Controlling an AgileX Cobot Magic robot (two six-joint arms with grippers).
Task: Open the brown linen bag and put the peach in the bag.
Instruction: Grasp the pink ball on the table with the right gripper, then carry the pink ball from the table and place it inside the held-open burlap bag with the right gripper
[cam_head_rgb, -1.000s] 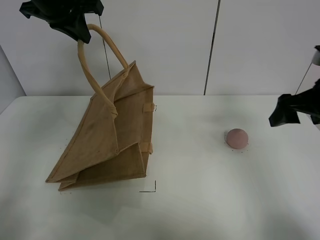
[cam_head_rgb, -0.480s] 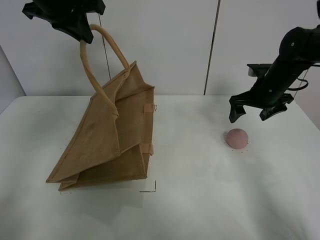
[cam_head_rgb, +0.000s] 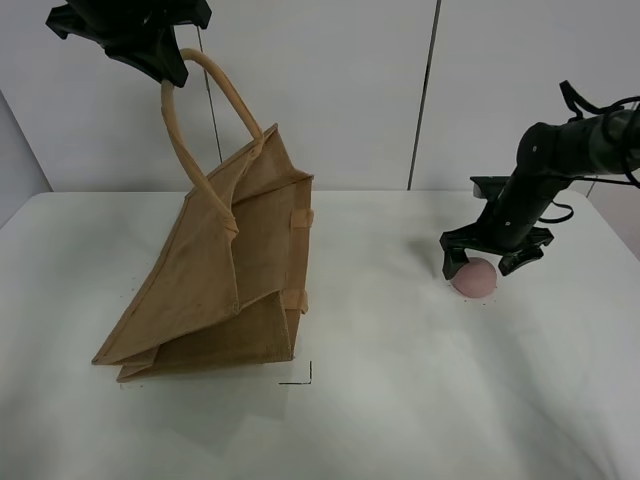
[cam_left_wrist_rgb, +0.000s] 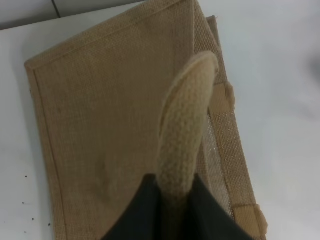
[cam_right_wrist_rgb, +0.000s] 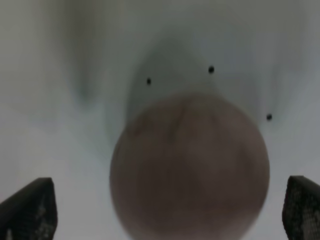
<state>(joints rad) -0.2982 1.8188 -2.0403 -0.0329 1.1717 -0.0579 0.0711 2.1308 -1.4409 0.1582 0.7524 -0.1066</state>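
The brown linen bag (cam_head_rgb: 225, 285) stands tilted on the white table (cam_head_rgb: 400, 400), its base at the left. My left gripper (cam_head_rgb: 165, 62) is shut on one beige loop handle (cam_head_rgb: 190, 130) and holds it high above the table. In the left wrist view the handle (cam_left_wrist_rgb: 185, 135) runs up between the jaws, with the bag (cam_left_wrist_rgb: 110, 125) below. The peach (cam_head_rgb: 475, 277) lies on the table at the right. My right gripper (cam_head_rgb: 484, 266) is open and straddles it from above. In the right wrist view the peach (cam_right_wrist_rgb: 190, 167) fills the space between the fingertips (cam_right_wrist_rgb: 30, 207).
A white panelled wall (cam_head_rgb: 400, 90) rises behind the table. Small black corner marks (cam_head_rgb: 303, 378) are drawn on the table near the bag's base. Small black dots (cam_right_wrist_rgb: 211, 69) ring the peach's spot.
My right arm has swung in from the right edge and come down over the peach, jaws open. The left gripper has kept the bag's handle raised, almost still.
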